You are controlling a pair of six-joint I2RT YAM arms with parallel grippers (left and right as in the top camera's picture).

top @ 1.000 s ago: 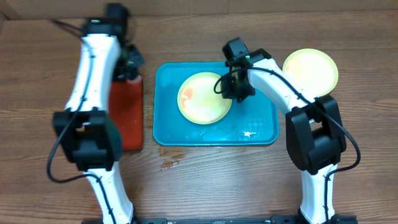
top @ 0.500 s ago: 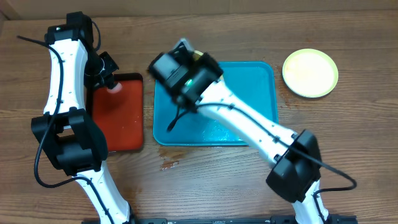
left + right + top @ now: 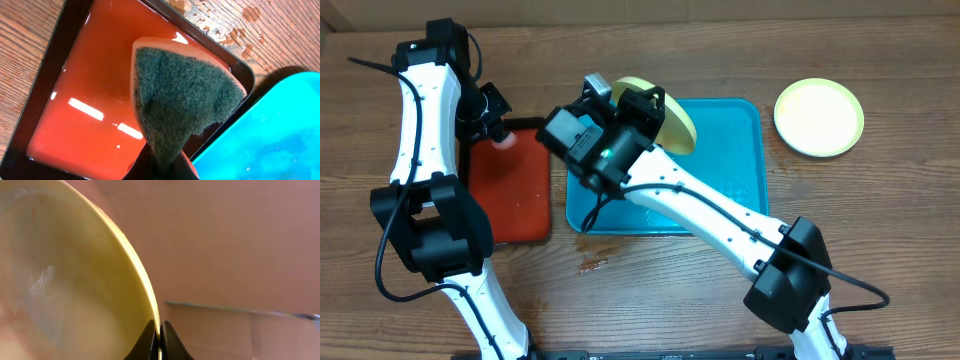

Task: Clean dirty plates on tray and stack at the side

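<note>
Right gripper [image 3: 159, 330]: closed tight on the rim of a yellow plate [image 3: 75, 280], one finger on each side of the edge. Plate is lifted and tilted steeply on edge above the far left part of the tray [image 3: 730, 150], not resting on it; whitish streak on its face. Left gripper [image 3: 161, 167]: clamped on a sponge [image 3: 185, 100], green scouring face toward the camera, orange body behind. Sponge is over the far end of the red tray [image 3: 75, 125], which holds shiny liquid; contact cannot be told. Second plate [image 3: 818, 117] lies flat on the desk [image 3: 650, 290], right of the tray and apart from it. Water drops on the desk by the red tray's corner.
</note>
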